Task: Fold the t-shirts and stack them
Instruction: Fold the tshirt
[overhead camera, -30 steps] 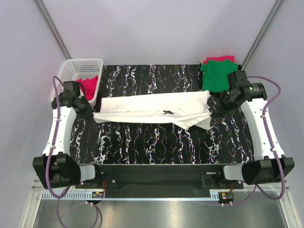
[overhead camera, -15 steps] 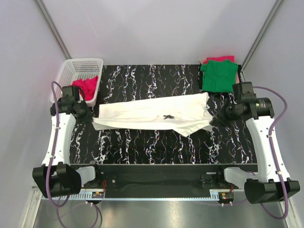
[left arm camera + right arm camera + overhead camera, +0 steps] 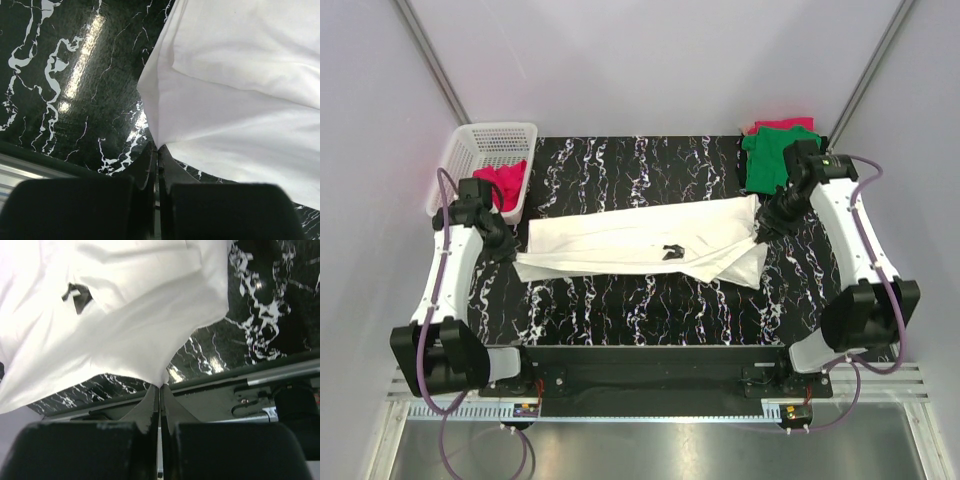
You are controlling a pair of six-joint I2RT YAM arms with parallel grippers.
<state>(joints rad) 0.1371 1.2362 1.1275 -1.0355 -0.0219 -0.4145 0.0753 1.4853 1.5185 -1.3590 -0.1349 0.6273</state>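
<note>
The black marbled worktop point(image 3: 620, 310) carries a white t-shirt point(image 3: 630, 235) stretched in a long band across its middle, from 9 o'clock to 3 o'clock. A green t-shirt point(image 3: 772, 160) lies at 1 o'clock and a white basket point(image 3: 490, 140) holding a pinkish-red t-shirt point(image 3: 505, 185) sits at 10 o'clock. The left pincer point(image 3: 158, 150) is clamped on the white t-shirt's 9 o'clock corner, and the right pincer point(image 3: 160, 390) is clamped on its 3 o'clock edge. A small black tag point(image 3: 671, 250) shows near the shirt's middle.

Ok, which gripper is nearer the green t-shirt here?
Right. The right gripper pinches one end of the white t-shirt, close to the green t-shirt on its near side; the left gripper holds the far opposite end.
</note>
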